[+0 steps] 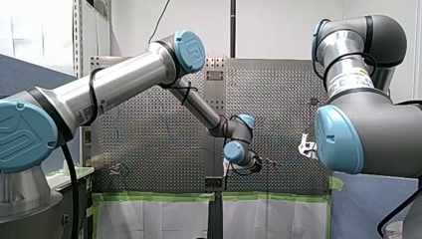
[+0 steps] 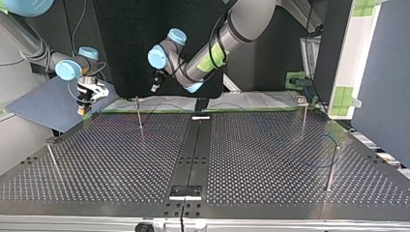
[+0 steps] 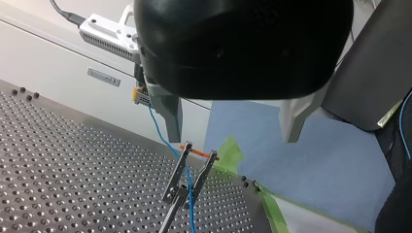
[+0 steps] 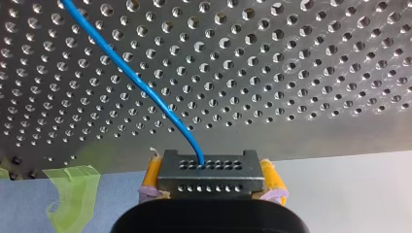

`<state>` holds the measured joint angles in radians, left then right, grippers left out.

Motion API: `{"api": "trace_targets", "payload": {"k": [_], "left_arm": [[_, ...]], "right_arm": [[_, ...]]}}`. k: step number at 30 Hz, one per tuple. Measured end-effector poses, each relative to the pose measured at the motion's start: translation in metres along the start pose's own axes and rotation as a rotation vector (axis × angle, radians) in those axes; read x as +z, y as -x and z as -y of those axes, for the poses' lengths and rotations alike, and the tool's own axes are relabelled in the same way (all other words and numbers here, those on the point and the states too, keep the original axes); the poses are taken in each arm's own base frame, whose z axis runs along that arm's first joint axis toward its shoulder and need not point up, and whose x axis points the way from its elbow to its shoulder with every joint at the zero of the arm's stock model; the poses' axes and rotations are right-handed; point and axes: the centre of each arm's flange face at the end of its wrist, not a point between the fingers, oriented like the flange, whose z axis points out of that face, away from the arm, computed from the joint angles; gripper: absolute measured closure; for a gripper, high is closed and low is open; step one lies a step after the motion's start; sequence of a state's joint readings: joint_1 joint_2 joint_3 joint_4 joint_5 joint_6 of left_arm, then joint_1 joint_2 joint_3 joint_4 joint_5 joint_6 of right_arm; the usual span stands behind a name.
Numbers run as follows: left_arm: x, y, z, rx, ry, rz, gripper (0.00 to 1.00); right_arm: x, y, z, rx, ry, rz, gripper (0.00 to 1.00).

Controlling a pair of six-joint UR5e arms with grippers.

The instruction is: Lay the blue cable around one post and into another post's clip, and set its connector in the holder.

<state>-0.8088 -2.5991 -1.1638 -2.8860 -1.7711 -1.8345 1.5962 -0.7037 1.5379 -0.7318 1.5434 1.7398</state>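
Cable-routing rig, read left to right across the top view, with clock positions taken on the counter [image 2: 111,164]. At 10 o'clock, just off the counter's edge, my right tool [image 2: 83,107] is clamped by its yellow pads [image 4: 270,175] on the connector [image 4: 209,172]. The blue cable [image 4: 145,92] leaves the connector's face and runs out over the perforated plate. At 11 o'clock stands a thin post [image 2: 139,115]. The left wrist view shows its forked clip [image 3: 187,167], with the cable passing between the two prongs. Just past the post, towards 12 o'clock, my left tool [image 2: 154,88] hangs above the clip, its fingers [image 3: 171,116] apart and holding nothing. At 3 o'clock a loop of the cable lies on the counter beside another post [image 2: 331,166].
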Motion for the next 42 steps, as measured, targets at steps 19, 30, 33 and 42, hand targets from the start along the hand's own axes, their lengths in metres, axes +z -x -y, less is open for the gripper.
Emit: {"api": "trace_targets", "payload": {"k": [19, 30, 33, 42], "left_arm": [[-0.0001, -0.0001, -0.0001, 0.0, 0.001, -0.001, 0.0], [0.0004, 0.0001, -0.0018, -0.002, 0.004, 0.0, 0.0], [0.0006, 0.0004, -0.002, -0.002, 0.004, 0.0, 0.0], [-0.0029, -0.0053, -0.0032, 0.012, 0.003, -0.004, 0.0]], "right_arm": [[-0.0001, -0.0001, 0.0017, 0.0, -0.003, 0.0, 1.0], [-0.0003, 0.0002, 0.0024, 0.0, -0.004, 0.0, 1.0], [-0.0003, 0.0003, 0.0023, 0.0, -0.003, 0.0, 1.0], [-0.0005, 0.0003, 0.003, 0.0, -0.004, 0.001, 1.0]]}}
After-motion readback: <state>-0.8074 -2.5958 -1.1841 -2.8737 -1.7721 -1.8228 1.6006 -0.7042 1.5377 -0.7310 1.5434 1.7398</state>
